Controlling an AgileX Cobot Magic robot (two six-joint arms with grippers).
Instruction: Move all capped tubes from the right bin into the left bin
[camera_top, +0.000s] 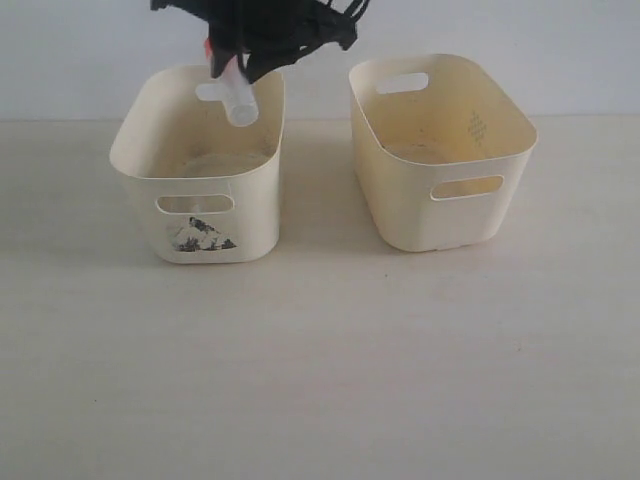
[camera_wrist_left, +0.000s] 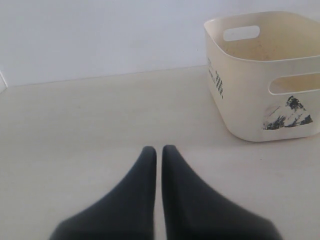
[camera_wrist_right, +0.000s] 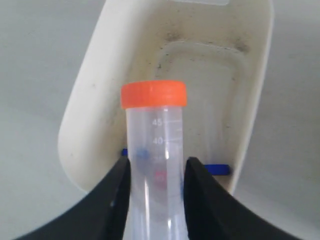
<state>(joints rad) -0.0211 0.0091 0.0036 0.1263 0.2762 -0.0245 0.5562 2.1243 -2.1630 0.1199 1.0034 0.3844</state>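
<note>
Above left bin (camera_top: 255, 215), a capped tube (camera_top: 238, 103); right bin (camera_top: 400, 200) to its right.

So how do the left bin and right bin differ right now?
The left bin has a black-grey smudge under its front slot; the right bin has a plain front. The right gripper holds a capped tube over the left bin; nothing hangs over the right bin. Both are cream tubs with oval handle slots.

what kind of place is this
Probably a robot test bench or lab setup: a plain pale table, two cream bins, and a graduated orange-capped tube in the right gripper.
</note>
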